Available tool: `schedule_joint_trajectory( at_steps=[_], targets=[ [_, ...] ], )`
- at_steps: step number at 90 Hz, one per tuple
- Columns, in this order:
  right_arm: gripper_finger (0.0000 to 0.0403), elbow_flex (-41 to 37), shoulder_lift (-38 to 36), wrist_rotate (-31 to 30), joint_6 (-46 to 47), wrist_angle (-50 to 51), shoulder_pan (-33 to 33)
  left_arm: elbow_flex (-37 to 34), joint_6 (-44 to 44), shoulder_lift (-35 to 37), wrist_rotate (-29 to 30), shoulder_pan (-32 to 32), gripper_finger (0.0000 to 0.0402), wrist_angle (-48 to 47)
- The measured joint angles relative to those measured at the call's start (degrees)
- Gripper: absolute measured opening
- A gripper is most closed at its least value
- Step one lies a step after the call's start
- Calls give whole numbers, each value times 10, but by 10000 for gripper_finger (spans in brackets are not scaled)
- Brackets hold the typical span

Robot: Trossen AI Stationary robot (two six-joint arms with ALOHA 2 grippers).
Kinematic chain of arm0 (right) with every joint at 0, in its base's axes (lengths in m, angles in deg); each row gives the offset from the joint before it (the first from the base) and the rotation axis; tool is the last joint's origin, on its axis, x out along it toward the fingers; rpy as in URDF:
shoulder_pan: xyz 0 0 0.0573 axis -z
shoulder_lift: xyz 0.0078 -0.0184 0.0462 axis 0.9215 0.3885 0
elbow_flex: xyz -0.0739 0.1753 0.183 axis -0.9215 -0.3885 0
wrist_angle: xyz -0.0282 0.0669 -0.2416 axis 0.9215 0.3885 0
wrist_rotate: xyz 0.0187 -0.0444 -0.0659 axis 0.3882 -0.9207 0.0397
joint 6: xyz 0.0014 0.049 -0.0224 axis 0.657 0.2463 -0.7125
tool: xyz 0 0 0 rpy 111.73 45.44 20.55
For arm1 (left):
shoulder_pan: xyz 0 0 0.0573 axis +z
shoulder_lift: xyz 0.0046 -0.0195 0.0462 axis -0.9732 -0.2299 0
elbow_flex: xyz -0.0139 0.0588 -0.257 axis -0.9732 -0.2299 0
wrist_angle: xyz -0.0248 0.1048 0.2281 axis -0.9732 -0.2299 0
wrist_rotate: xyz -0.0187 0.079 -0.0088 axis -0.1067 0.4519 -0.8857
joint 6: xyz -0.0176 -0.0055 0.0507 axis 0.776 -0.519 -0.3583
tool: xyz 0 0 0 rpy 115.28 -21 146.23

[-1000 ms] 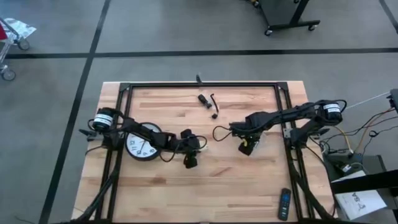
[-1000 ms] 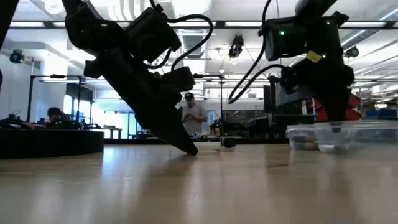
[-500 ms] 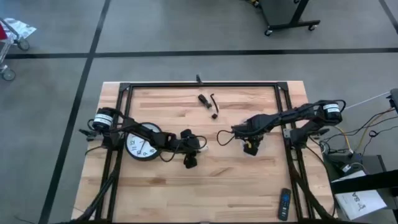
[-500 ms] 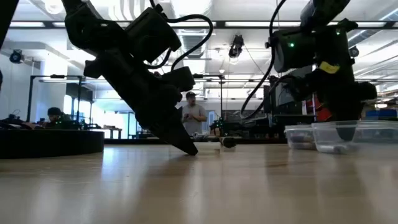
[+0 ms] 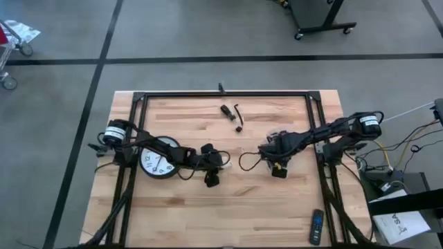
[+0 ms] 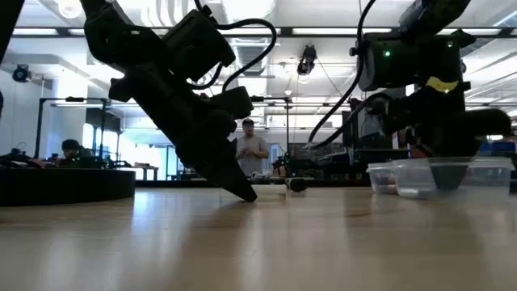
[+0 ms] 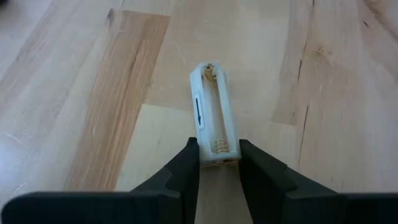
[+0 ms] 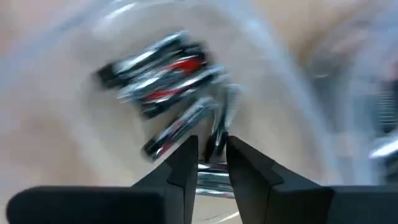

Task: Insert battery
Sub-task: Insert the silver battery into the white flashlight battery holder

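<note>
Right pincer (image 5: 278,168) shifted toward right side of desk (image 5: 180,207) over last second, ending at clear container (image 6: 440,176) of batteries (image 8: 161,71). Wrist view showed its fingers (image 8: 186,163) narrowly parted around one battery tip; grip not confirmed, cannot tell if pinching.

Left pincer (image 7: 217,163) unchanged, pressed onto end of white battery holder (image 7: 213,112), which lay flat on desk near middle, slot empty.

Clock (image 5: 158,160) sat under left arm.

Judgement: task in pick-up stage; battery not yet out of container, insertion still ahead.
</note>
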Motion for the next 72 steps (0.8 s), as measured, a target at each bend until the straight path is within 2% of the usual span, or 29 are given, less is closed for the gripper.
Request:
schedule_joint_trajectory(
  at_steps=[23, 47, 72],
  targets=[
    [48, 12, -7, 11, 60, 5, -28, 0, 0, 0, 0, 0, 87, 2],
    [71, 23, -7, 62, 145, 5, -34, 0, 0, 0, 0, 0, 87, 3],
    [81, 21, -7, 68, 156, 4, -34, 0, 0, 0, 1, 0, 87, 4]
  ],
)
